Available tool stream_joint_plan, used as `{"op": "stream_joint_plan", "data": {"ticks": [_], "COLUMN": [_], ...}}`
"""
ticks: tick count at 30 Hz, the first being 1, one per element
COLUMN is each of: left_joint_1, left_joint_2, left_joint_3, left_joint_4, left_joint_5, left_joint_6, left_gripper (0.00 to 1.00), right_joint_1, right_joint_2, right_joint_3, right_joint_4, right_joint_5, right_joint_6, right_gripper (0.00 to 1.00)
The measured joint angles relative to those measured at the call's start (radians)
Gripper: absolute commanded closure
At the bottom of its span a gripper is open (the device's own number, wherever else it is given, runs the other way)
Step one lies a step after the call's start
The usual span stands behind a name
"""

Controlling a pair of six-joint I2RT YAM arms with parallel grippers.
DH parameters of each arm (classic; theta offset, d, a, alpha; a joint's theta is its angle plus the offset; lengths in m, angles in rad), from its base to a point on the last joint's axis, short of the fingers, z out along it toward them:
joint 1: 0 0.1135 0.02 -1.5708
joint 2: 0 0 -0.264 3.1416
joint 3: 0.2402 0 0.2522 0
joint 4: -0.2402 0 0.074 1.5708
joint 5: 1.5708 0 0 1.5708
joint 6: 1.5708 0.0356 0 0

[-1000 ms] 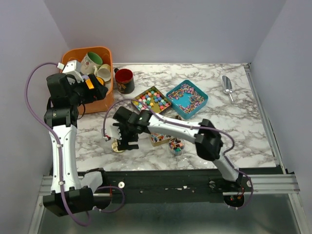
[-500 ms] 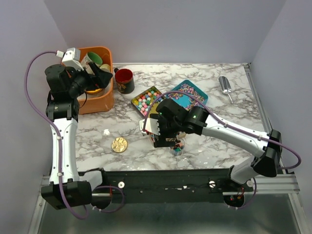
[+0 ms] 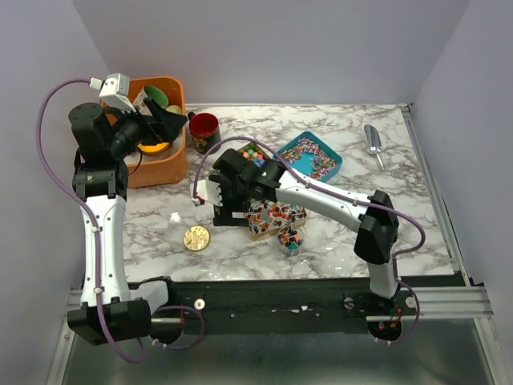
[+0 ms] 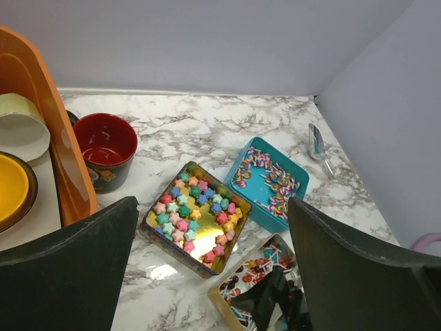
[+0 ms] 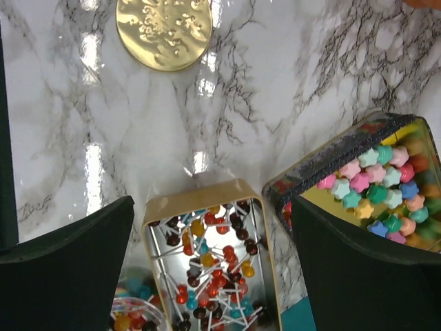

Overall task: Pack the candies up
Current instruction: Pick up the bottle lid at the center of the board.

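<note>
The candies lie in open tins at mid-table. Pastel star candies fill a gold tin. Striped candies lie in a teal tin. Small ball lollipops fill a gold tin. A small clear cup holds mixed sweets. My right gripper hangs open over the lollipop tin's left end, holding nothing. Open and empty too, my left gripper is raised by the orange bin, looking across the tins.
The round gold lid lies flat left of the tins. An orange bin with mugs stands at the back left, a red mug beside it. A metal scoop lies at the back right.
My right gripper left the spot over the gold lid, swung right across the tins, then came back left to the lollipop tin. My left gripper rose from the bin and turned toward the table.
</note>
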Motion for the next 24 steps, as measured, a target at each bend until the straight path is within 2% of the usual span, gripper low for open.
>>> {"op": "stream_joint_plan", "data": {"ticks": [12, 15, 20, 24], "left_joint_1": [0.001, 0.008, 0.021, 0.028], "left_joint_2": [-0.055, -0.057, -0.056, -0.049], "left_joint_3": [-0.074, -0.086, -0.089, -0.089], "left_joint_4": [-0.048, -0.069, -0.100, -0.108], "left_joint_5": [-0.005, -0.014, -0.025, -0.027], "left_joint_6": [0.042, 0.069, 0.093, 0.101], "left_gripper": [0.01, 0.01, 0.01, 0.01], "right_joint_1": [-0.002, -0.001, 0.032, 0.071], "right_joint_2": [0.323, 0.358, 0.347, 0.370], "right_joint_3": [0.302, 0.294, 0.164, 0.167], "right_joint_4": [0.024, 0.049, 0.135, 0.138], "right_joint_5": [-0.150, -0.189, -0.234, -0.253], "right_joint_6": [-0.048, -0.098, -0.218, -0.261], "right_gripper": [0.00, 0.00, 0.00, 0.00]}}
